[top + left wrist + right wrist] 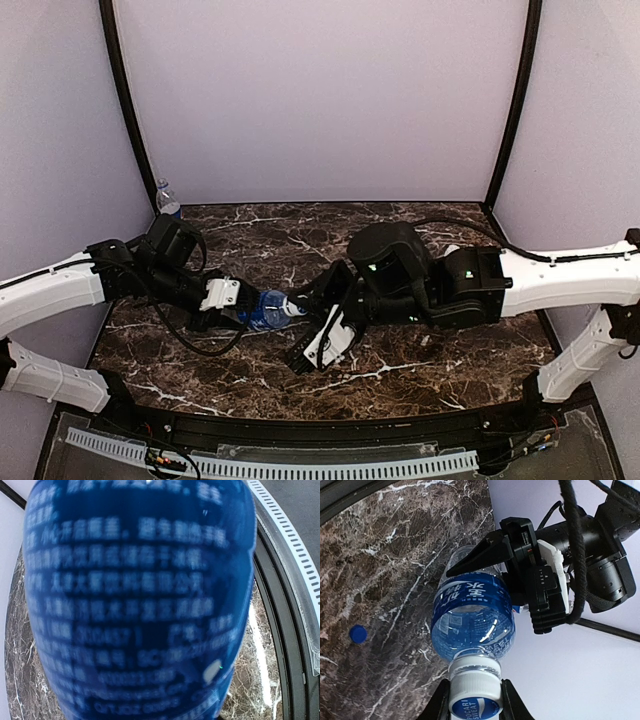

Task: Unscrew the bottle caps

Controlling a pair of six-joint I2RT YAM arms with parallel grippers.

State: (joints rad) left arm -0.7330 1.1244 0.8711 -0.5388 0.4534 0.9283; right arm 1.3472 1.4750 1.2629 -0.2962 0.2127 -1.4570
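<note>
bottle (140, 600) clamped in left gripper (250, 308) | its white cap (475, 687) pinched in right gripper (476, 704)

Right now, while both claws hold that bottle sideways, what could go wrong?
1. The clear plastic bottle with the blue label hangs sideways over the dark marble table, so any water inside could spill once the white screw cap loosens.
2. The left claw grips the smooth bottle body; the bottle might spin with the cap.
3. The right claw pinches the cap, which could slip out.
</note>
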